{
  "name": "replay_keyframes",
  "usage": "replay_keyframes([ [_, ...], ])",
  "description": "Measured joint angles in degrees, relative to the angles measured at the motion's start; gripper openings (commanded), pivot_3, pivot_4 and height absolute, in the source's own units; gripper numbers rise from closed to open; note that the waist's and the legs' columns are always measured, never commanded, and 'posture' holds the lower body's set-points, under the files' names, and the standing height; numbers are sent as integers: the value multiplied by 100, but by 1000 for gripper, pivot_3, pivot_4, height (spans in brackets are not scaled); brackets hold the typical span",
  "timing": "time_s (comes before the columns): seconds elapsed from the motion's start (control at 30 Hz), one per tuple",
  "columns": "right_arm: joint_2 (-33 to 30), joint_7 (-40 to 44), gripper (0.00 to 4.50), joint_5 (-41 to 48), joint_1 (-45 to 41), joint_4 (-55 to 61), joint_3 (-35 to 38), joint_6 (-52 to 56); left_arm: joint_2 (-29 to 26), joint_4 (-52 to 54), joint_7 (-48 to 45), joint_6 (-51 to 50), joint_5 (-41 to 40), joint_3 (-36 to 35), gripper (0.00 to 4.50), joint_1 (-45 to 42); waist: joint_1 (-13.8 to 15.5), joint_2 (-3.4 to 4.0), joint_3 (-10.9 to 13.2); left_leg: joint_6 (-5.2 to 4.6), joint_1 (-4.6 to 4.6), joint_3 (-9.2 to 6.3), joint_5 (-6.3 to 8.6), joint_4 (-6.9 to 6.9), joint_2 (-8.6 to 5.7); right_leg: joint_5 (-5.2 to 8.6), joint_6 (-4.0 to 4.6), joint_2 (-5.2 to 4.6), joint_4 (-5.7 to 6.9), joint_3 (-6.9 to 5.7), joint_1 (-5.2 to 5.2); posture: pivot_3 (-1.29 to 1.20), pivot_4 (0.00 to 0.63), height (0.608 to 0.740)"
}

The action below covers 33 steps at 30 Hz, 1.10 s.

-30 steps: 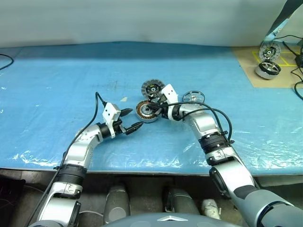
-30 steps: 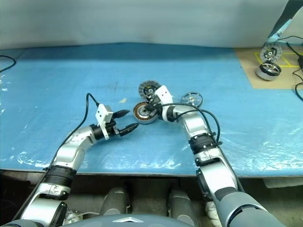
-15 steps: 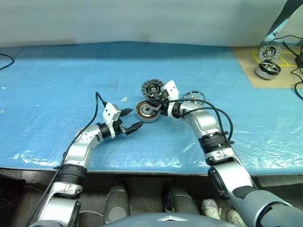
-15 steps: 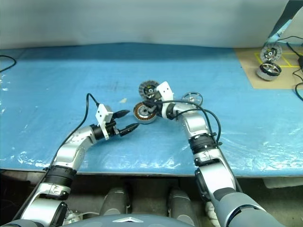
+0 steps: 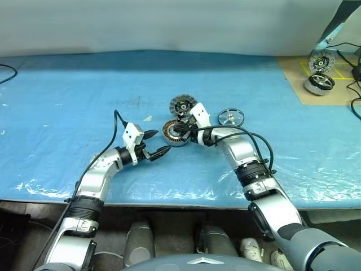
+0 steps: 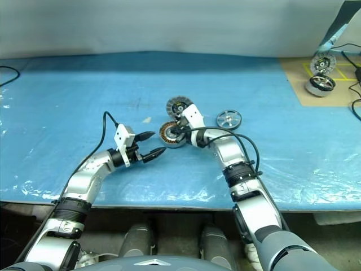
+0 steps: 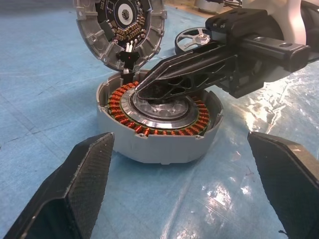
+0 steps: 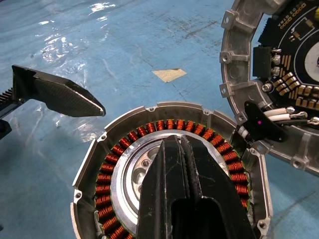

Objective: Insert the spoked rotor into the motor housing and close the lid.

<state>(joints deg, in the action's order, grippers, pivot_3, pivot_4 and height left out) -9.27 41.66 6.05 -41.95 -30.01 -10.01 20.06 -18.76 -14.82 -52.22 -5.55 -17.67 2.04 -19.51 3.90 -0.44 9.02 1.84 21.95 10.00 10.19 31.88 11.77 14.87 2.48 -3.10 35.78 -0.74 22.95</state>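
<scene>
my right gripper (image 8: pixel 175 149) pinched shut and empty over the silver centre of the round copper-wound motor housing (image 5: pixel 174 131), left gripper (image 5: pixel 153 143) wide open beside it holding nothing, ribbed grey lid (image 5: pixel 181 105) just behind, silver spoked rotor (image 5: pixel 230 117) lying off to the right on the blue sheet (image 5: pixel 67 101)

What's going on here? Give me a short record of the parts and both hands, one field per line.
Motor housing: on the blue sheet, copper windings exposed
Lid: open, tilted up behind the housing
Spoked rotor: flat on the sheet, apart from the housing, not inserted
Right gripper: shut, tips over the housing's silver centre
Left gripper: open, empty, beside the housing
</scene>
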Motion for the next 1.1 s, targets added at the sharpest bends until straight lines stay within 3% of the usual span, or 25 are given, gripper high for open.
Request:
replay_keyframes([
  [0.3,-50,-142,45,-404,-68,-33,-303,34,19,0,0,3,6,12,4500,0,8,0,0,1,-88,-1,2,-1,0,19,27,-6,-13,2,-88,0,150,740],
  [0.63,-73,254,45,-185,245,410,-188,34,20,-7,-1,10,12,25,4500,0,-18,0,0,0,-68,1,1,-12,0,10,12,0,-12,15,-58,0,150,740],
  [1.1,-179,-70,45,-1021,176,244,-879,-831,19,-25,-1,35,17,24,4500,0,-67,0,0,1,-101,1,2,-17,-2,19,26,-1,-14,28,-77,0,150,740],
])
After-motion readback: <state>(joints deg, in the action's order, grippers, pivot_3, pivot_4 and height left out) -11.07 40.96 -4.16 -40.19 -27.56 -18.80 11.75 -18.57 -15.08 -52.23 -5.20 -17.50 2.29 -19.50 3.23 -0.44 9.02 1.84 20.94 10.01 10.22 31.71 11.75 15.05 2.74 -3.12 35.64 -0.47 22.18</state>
